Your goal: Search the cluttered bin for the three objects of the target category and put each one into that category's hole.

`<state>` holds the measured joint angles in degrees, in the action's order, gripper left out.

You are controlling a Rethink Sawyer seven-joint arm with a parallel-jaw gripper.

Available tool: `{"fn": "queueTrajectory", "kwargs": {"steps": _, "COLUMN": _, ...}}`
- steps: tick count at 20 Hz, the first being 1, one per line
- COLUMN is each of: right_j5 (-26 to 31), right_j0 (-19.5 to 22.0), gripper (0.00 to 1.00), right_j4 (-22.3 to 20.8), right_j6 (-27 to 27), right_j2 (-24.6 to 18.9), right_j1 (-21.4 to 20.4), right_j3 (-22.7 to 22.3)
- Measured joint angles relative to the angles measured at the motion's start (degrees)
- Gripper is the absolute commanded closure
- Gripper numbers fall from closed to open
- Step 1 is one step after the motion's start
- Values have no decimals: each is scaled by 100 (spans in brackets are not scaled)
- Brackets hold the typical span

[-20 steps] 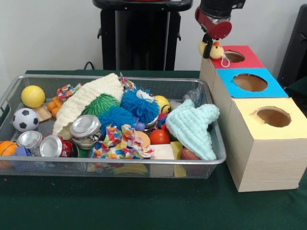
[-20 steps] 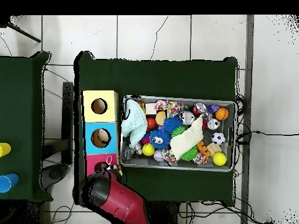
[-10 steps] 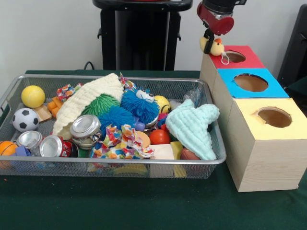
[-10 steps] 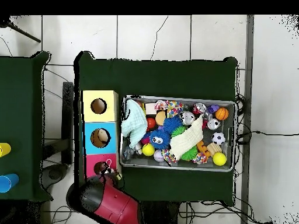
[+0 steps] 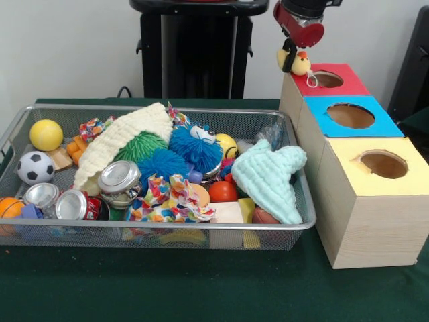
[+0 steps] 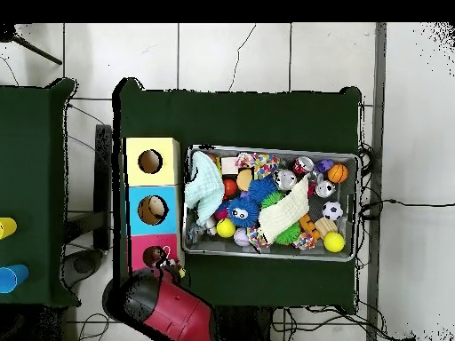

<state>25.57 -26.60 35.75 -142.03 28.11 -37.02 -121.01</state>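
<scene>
**Inspector:** The hand (image 5: 293, 59) is clamped on a small yellow duck toy (image 5: 300, 63), carried in the air just off the far-left corner of the red box (image 5: 320, 86). In the overhead view the hand (image 6: 164, 263) sits at the edge of that same box (image 6: 142, 250), beside its hole (image 6: 154, 256).

**Second:** Any change over the last second?

**Inspector:** The toy has risen slightly and drifted a little toward the box edge. It has not been let go; the grip has held throughout.

**Second:** Meaning for the task?

**Inspector:** In his judgement the delivery is in its last stretch. The toy is beside the red hole (image 5: 326, 79), not above it, so a short sideways carry is needed before release. Dropping now would risk it landing on the rim or falling to the green surface (image 5: 201, 282).

**Second:** And beyond?

**Inspector:** The blue box (image 5: 345, 115) and yellow box (image 5: 375, 201) stand untouched. The wire bin (image 5: 161, 231) remains crowded with balls, cans and cloths; further searching is likely.
</scene>
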Motion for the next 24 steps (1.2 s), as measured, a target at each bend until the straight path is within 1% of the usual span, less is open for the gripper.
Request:
{"fn": "queueTrajectory", "kwargs": {"steps": 4, "right_j5": 5, "right_j0": -7, "gripper": 100, "right_j4": -2, "right_j6": 0, "right_j2": 7, "right_j1": 80, "right_j3": 124}}
{"fn": "queueTrajectory", "kwargs": {"steps": 11, "right_j5": 333, "right_j0": -37, "gripper": 100, "right_j4": -2, "right_j6": -1, "right_j2": 169, "right_j1": 243, "right_j3": 542}}
{"fn": "queueTrajectory", "kwargs": {"steps": 12, "right_j5": 474, "right_j0": -42, "gripper": 100, "right_j4": -4, "right_j6": -1, "right_j2": 231, "right_j1": 278, "right_j3": 685}}
{"fn": "queueTrajectory", "kwargs": {"steps": 14, "right_j5": 559, "right_j0": -57, "gripper": 100, "right_j4": -4, "right_j6": -1, "right_j2": 291, "right_j1": 305, "right_j3": 772}}
{"fn": "queueTrajectory", "kwargs": {"steps": 18, "right_j5": 840, "right_j0": -134, "gripper": 100, "right_j4": -40, "right_j6": -1, "right_j2": 554, "right_j1": 423, "right_j3": 1105}}
{"fn": "queueTrajectory", "kwargs": {"steps": 24, "right_j5": 1089, "right_j0": -239, "gripper": 100, "right_j4": -40, "right_j6": -1, "right_j2": 770, "right_j1": 521, "right_j3": 1419}}
